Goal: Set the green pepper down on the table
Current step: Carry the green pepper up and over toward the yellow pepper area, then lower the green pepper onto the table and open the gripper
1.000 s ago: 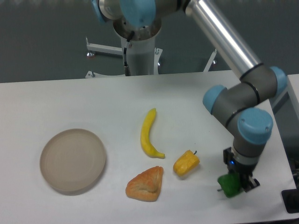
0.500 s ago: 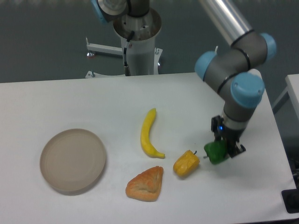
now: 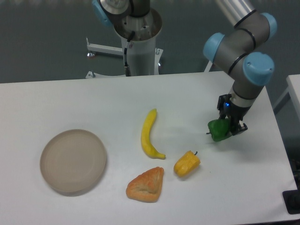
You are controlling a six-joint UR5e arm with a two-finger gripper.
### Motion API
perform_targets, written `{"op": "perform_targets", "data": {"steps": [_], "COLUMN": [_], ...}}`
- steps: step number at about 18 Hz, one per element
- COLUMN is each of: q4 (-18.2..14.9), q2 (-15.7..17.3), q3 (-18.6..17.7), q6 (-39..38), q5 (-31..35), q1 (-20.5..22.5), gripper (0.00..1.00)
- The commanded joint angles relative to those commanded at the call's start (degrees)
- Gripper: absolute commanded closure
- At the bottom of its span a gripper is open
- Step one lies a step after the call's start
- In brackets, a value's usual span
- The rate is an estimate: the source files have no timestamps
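While the gripper pinches the green pepper at the right side of the white surface, placement is judged pending: the pepper is still in the jaws, and it is clear of the top. Remaining: lower, let go, withdraw. Items nearby: yellow pepper, near, lower left of the green one; banana, centre; croissant, below the banana; round plate, far left, well apart. Nothing lies directly under the held pepper.

the table was viewed by one fixed camera, set high at its front edge, facing the arm's base.
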Motion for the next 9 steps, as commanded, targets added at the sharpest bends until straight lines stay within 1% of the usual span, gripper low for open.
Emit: {"op": "perform_targets", "data": {"steps": [2, 6, 9], "q4": [-0.09, -0.35, -1.4], "q2": [0.09, 1.49, 1.32], "q3": [-0.97, -3.08, -3.17], "q6": [-0.87, -1.32, -2.99], "q5": [-1.14, -2.02, -5.27], "q1": [0.7, 1.76, 3.08], "gripper": [0.64, 0.63, 0.63]}}
